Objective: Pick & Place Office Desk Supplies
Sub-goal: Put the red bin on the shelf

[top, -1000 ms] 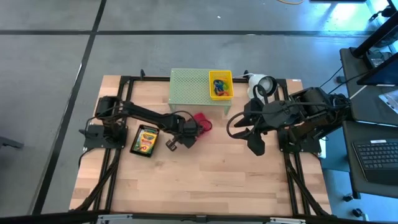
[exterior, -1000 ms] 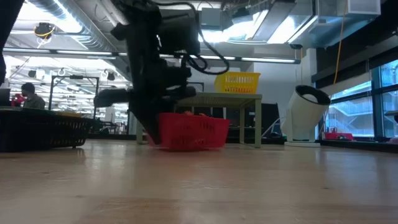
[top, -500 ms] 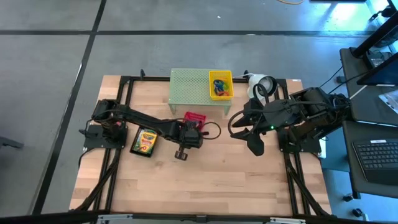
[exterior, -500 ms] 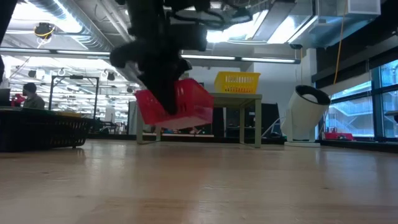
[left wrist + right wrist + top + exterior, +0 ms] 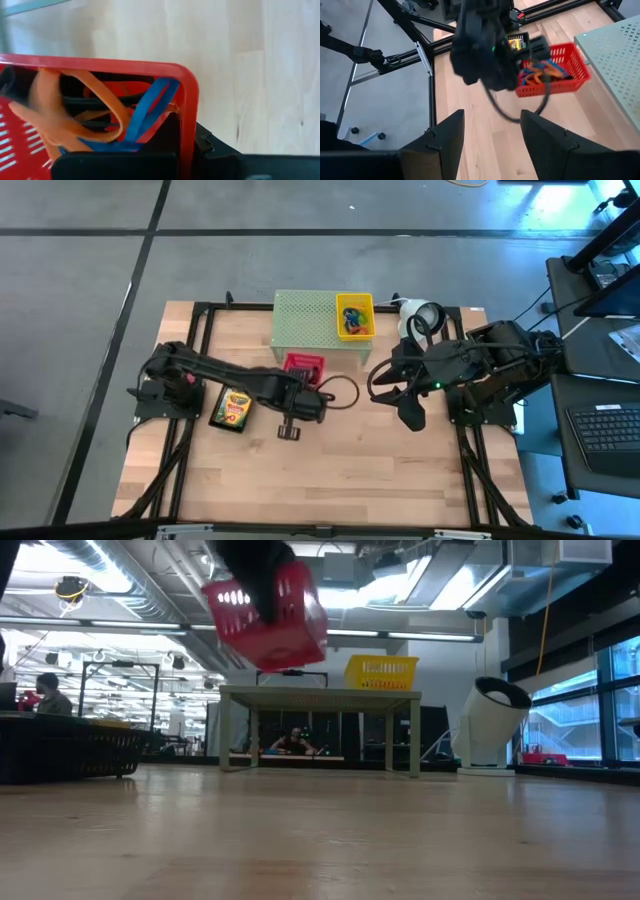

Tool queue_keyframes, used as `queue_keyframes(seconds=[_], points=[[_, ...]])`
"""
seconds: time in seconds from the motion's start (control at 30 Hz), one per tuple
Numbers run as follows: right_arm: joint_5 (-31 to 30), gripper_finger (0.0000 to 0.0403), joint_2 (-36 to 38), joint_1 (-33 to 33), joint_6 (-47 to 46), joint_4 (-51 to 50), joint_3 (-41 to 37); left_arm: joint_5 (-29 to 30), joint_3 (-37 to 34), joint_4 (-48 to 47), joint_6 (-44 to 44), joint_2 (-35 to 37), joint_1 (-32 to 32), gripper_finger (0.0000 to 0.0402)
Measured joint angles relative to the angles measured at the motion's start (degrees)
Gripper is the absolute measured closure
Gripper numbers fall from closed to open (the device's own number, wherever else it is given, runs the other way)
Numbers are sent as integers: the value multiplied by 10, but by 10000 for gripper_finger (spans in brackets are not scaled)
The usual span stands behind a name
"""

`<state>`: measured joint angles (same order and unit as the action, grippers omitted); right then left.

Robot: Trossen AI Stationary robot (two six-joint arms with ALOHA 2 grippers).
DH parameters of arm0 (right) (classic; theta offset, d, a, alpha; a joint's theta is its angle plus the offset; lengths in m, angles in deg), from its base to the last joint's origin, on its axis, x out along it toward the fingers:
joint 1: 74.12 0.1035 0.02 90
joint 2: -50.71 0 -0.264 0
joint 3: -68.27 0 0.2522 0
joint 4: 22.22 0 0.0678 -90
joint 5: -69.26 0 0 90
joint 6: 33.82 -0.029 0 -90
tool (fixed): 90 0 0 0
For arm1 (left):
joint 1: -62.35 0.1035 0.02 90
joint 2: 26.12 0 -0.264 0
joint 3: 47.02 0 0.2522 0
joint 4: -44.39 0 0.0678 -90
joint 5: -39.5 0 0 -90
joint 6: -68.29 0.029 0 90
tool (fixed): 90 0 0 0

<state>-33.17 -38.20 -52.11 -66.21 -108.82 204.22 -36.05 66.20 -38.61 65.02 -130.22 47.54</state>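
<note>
Left pincer (image 5: 303, 383) grips the red basket (image 5: 304, 365) of rubber bands (image 5: 105, 120) by its rim, held in the air just beside the green mesh stand (image 5: 304, 318) at the table's far edge, likely to set it there. Arm stretched across. Right pincer (image 5: 490, 145) is released, idling near the table's right edge.

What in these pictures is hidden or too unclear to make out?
- Left end effector: its fingers are partly hidden by the red basket in the low view.
- Basket's contents: left wrist view shows orange and blue rubber bands and something black; the rim cuts off the rest.
- Yellow bin on the green mesh stand: contents too small in the high view.
</note>
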Motion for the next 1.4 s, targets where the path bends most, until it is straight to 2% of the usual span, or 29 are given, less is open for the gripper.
queue_keyframes(seconds=[0.1,0.4,0.7,0.8,0.93,1.17,1.4], points=[[0,207,0,4,1,0,0,2,25,-26,8,0,31,400],[-1,207,0,25,0,2,0,-12,29,-32,112,0,159,400],[-22,207,0,37,5,3,0,-57,30,23,205,-21,273,400],[-22,207,0,37,11,4,0,-73,30,40,224,-32,293,400],[-21,207,0,37,11,4,0,-61,30,47,237,-46,302,400],[-22,207,0,37,11,4,0,-65,31,81,249,-47,304,400],[-21,207,0,37,11,4,0,-56,60,77,247,-47,304,400]])
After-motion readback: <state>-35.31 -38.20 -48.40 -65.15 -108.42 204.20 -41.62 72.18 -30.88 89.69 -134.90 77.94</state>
